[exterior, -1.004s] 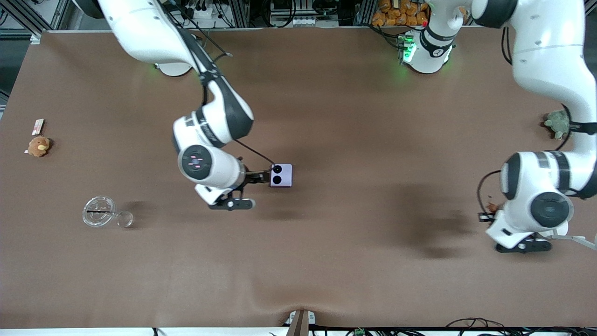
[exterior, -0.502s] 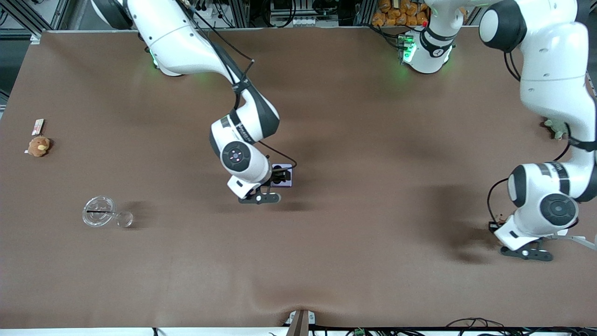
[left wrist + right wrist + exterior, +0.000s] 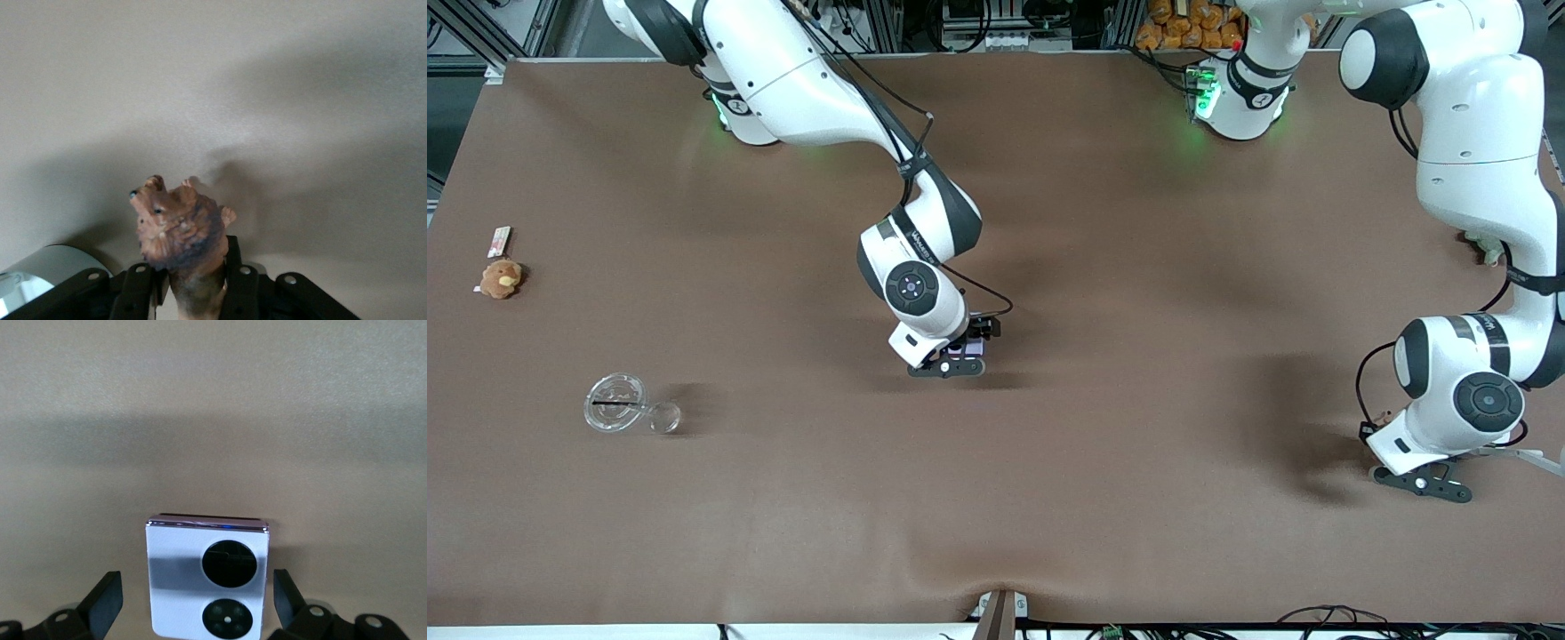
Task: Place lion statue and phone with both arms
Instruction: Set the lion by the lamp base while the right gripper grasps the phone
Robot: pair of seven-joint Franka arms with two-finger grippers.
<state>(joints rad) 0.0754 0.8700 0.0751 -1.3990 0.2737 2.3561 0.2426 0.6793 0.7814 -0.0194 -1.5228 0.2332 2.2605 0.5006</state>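
right gripper (image 3: 191,608) is spread wide, black fingers (image 3: 105,598) either side of the phone (image 3: 208,585) without touching; it's a flat glossy lavender square with two round black lenses, lying on the matte brown table (image 3: 1103,498). left gripper (image 3: 188,285) is clamped on the hard, bumpy reddish-brown lion statue (image 3: 179,230)

High front camera facing both arms; wrist cameras close above the table (image 3: 1103,498)
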